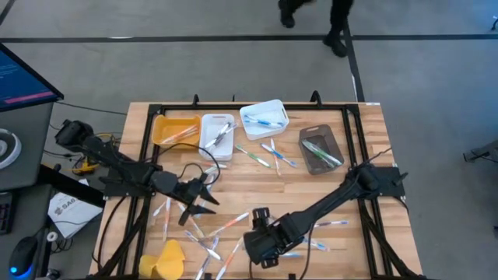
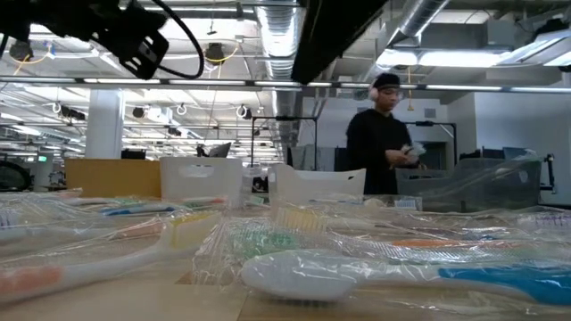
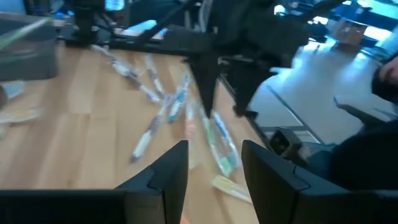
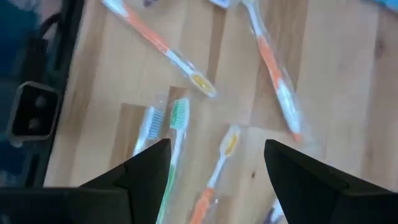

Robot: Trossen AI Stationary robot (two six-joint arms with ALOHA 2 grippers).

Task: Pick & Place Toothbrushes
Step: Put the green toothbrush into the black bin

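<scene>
Currently the right gripper [image 4: 214,165] hangs spread and empty over the near-centre toothbrushes [image 4: 219,163], one orange-handled brush lying lengthwise between its fingers, while the half-spread left gripper [image 3: 214,171] is empty too.

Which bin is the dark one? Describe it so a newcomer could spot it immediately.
Along the far edge of the wooden table runs a row of four bins. The dark bin is the one at the row's right end, beside the white bin. It alone is grey-brown and holds green-handled toothbrushes.

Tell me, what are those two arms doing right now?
Left gripper open, empty. Right gripper open above scattered toothbrushes. Nothing blocking.
</scene>
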